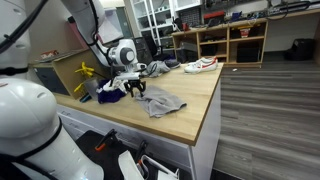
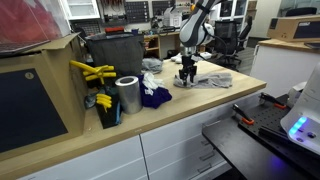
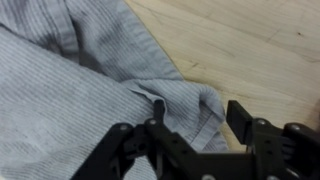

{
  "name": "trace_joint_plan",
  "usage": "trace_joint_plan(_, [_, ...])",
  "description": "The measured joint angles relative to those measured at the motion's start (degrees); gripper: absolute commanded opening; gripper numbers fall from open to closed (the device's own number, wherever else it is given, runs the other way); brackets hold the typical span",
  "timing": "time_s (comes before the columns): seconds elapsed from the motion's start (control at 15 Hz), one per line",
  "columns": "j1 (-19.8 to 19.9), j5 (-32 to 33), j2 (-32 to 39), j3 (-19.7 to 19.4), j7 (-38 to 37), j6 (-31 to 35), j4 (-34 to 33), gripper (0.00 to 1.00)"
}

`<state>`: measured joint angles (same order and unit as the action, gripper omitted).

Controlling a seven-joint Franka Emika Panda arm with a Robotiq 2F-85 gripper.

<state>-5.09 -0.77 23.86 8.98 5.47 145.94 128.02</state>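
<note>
A grey ribbed cloth [image 3: 70, 90] lies crumpled on the wooden table top [image 3: 240, 40]; it shows in both exterior views [image 1: 162, 103] [image 2: 212, 80]. My gripper [image 3: 198, 112] is open and points down over the cloth's edge. One finger rests at a fold of the cloth and the other is over bare wood beside it. Nothing is held between the fingers. The gripper also shows in both exterior views [image 1: 137, 90] [image 2: 186, 74], just above the cloth's near end.
A dark blue cloth [image 2: 153, 96] and a silver cylinder [image 2: 127, 95] stand beside the gripper. Yellow tools [image 2: 92, 72] stand on the table beside a box. A black bin [image 2: 110, 50], a grey cloth [image 1: 158, 68] and a shoe [image 1: 200, 65] lie farther off. Wooden shelves [image 1: 235, 40] stand behind.
</note>
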Motion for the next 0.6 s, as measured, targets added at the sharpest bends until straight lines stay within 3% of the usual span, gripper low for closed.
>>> trace_joint_plan(0.33, [0.0,0.1,-0.1,0.1,0.3,0.0,-0.6,0.01])
trace_joint_plan(0.6, [0.0,0.1,-0.5,0.1,0.6,0.0,-0.8,0.01])
